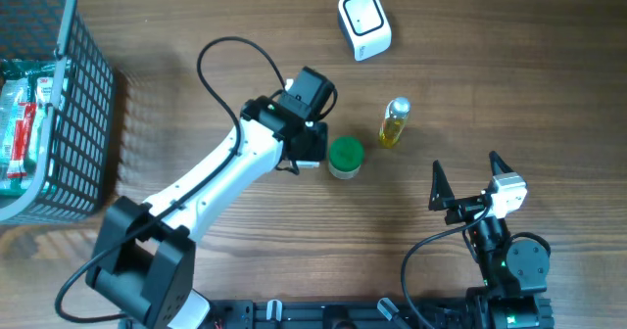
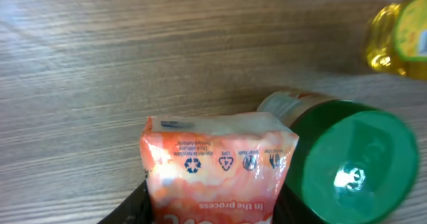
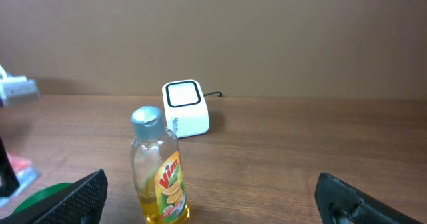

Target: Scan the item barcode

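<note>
My left gripper (image 2: 211,214) is part open around an orange-pink packet (image 2: 217,159) with recycling symbols along its top seam; the black fingers are at both of its sides. No barcode shows on the face I see. From overhead the left gripper (image 1: 312,141) hangs mid-table and hides the packet. The white scanner (image 1: 363,23) with a dark window stands at the far edge, well beyond the packet, and shows again as the scanner (image 3: 185,108) in the right wrist view. At the near right my right gripper (image 1: 465,184) stands wide open and empty.
A green-lidded jar (image 1: 345,156) stands right beside the left gripper, close to the packet (image 2: 353,164). A yellow Vim bottle (image 1: 395,121) stands upright to its right, ahead of the right gripper (image 3: 213,201). A grey mesh basket (image 1: 83,104) with packets fills the left edge.
</note>
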Available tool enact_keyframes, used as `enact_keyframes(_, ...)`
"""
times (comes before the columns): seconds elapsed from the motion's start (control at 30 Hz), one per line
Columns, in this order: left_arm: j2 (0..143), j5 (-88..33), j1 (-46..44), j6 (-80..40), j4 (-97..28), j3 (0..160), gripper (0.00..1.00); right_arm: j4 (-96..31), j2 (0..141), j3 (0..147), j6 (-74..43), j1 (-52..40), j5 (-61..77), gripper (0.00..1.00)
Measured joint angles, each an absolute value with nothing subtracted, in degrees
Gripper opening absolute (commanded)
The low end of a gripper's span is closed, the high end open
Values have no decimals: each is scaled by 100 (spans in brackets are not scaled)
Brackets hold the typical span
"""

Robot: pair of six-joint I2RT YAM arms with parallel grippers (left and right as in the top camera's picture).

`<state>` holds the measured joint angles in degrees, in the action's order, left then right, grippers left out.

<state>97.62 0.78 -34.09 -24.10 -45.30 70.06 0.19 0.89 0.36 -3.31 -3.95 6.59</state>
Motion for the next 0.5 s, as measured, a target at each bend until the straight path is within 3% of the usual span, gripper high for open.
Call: enact_keyframes(0.5,9859,-764,-3785,-2429,-3815,6884,40,19,89,36,-331,-395,659,100)
